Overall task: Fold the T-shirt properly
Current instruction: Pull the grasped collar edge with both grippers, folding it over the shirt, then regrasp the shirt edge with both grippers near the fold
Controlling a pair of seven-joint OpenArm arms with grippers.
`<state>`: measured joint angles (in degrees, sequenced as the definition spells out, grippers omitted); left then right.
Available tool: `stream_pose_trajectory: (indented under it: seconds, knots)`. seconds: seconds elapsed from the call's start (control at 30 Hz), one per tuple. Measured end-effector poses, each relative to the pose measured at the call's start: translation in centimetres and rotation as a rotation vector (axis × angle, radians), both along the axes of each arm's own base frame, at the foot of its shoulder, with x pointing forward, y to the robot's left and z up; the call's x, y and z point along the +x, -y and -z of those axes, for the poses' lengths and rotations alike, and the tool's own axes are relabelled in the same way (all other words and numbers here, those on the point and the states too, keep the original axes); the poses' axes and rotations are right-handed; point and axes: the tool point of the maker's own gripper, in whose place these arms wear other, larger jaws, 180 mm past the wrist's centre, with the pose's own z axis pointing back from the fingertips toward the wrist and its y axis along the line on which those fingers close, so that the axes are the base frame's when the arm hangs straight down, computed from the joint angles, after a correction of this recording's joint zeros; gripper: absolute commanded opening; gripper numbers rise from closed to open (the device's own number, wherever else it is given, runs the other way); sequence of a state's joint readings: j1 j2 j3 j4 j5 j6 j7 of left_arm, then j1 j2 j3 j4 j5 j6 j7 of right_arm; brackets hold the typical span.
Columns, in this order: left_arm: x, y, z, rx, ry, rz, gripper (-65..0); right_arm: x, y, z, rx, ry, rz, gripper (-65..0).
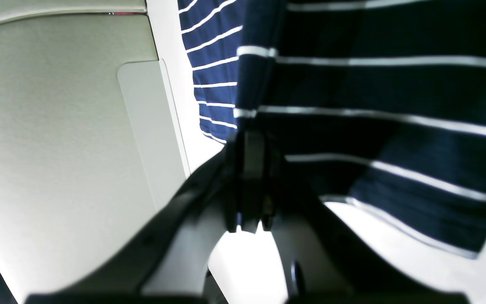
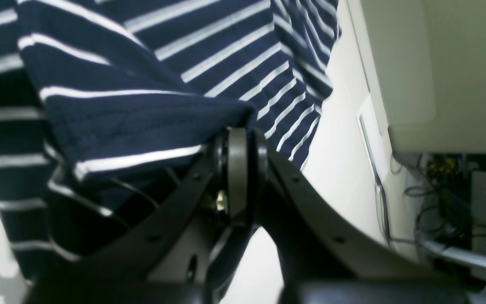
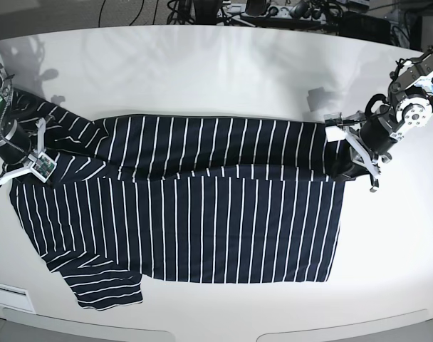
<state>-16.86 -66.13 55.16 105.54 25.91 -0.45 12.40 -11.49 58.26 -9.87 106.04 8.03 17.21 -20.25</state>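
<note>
The T-shirt (image 3: pixel 202 214), navy with thin white stripes, lies spread across the white table (image 3: pixel 216 71), its far long edge folded over toward the middle. My left gripper (image 3: pixel 350 165) is at the shirt's right end, and in the left wrist view it (image 1: pixel 251 135) is shut on a fold of the striped fabric (image 1: pixel 395 84). My right gripper (image 3: pixel 28 165) is at the shirt's left end by a sleeve, and in the right wrist view it (image 2: pixel 238 135) is shut on a hemmed edge of the fabric (image 2: pixel 120 114), which is lifted a little.
Cables and equipment (image 3: pixel 273 11) line the table's far edge. The table's front edge (image 3: pixel 202 331) runs close below the shirt. In the right wrist view, wires and gear (image 2: pixel 437 190) sit beyond the table edge. A beige panel (image 1: pixel 57 105) fills the left of the left wrist view.
</note>
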Motion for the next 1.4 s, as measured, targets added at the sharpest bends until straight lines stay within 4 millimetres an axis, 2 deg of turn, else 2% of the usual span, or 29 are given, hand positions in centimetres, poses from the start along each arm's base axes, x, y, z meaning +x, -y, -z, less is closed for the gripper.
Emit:
stream_pose_trajectory:
  seconds: [0.2, 0.33, 0.53, 0.6, 0.63, 0.67, 0.7, 0.77, 0.83, 0.9, 0.93, 0.97, 1.0, 1.03, 1.07, 1.17, 1.3, 1.4]
  knots:
    - [-0.1, 0.1, 0.0, -0.003, -0.002, 0.006, -65.0, -0.4, -1.2, 0.3, 0.076, -0.049, -0.037, -65.0]
    - [-0.5, 0.0, 0.7, 0.024, -0.044, 0.015, -65.0, -0.4, -1.3, 0.3, 0.077, -0.050, -0.042, -65.0]
    - [-0.2, -0.7, 1.0, 0.063, -0.024, 0.021, -65.0, 0.6, -1.1, -0.6, 0.100, 0.024, 0.010, -65.0]
    - [0.8, -0.8, 0.0, 0.023, 0.052, 0.000, -64.5, 1.2, -1.3, -0.9, 0.132, 0.063, 0.047, -65.0]
    - [1.3, -0.8, -0.4, -0.005, 0.088, -0.020, -55.6, 1.6, -1.4, -1.2, 0.154, 0.095, 0.074, -62.7]
    - [1.8, -1.0, -0.9, -0.044, 0.115, -0.047, -47.1, 1.9, -1.4, -1.4, 0.176, 0.119, 0.099, -54.6]
    - [2.3, -1.5, -1.3, -0.086, 0.142, -0.093, -41.4, 2.1, -1.5, -1.6, 0.192, 0.138, 0.119, -46.1]
    - [3.0, -2.8, -1.7, -0.138, 0.163, -0.180, -38.5, 2.2, -1.7, -1.5, 0.212, 0.147, 0.135, -33.6]
    - [3.1, -3.2, -1.8, -0.177, 0.157, -0.227, -38.7, 2.1, -2.0, -1.2, 0.224, 0.142, 0.142, -31.4]
    - [3.2, -3.3, -1.8, -0.205, 0.152, -0.249, -41.4, 2.1, -2.0, -1.2, 0.230, 0.141, 0.142, -31.6]
    - [3.2, -3.4, -1.9, -0.216, 0.152, -0.262, -46.0, 2.1, -2.0, -1.3, 0.228, 0.143, 0.142, -33.0]
    - [3.2, -3.5, -2.0, -0.218, 0.157, -0.265, -53.7, 2.1, -2.0, -1.3, 0.227, 0.143, 0.141, -37.8]
    - [3.3, -3.5, -2.2, -0.228, 0.167, -0.271, -63.2, 2.1, -1.9, -1.2, 0.227, 0.137, 0.146, -47.0]
    - [3.5, -3.5, -2.6, -0.241, 0.187, -0.274, -65.0, 1.9, -1.6, -0.9, 0.217, 0.119, 0.165, -58.4]
    - [3.6, -3.4, -2.9, -0.252, 0.206, -0.276, -65.0, 1.7, -1.1, -0.3, 0.221, 0.085, 0.206, -65.0]
    - [3.4, -2.8, -3.0, -0.277, 0.185, -0.271, -65.0, 0.6, -0.1, 1.1, 0.254, -0.021, 0.335, -65.0]
    - [2.1, -0.4, -1.8, -0.303, 0.066, -0.193, -65.0, -0.9, -0.3, 2.6, 0.211, -0.120, 0.323, -65.0]
    - [1.0, 0.2, 0.2, -0.284, -0.064, -0.180, -65.0, -2.9, -0.1, 4.4, 0.174, -0.234, 0.339, -65.0]
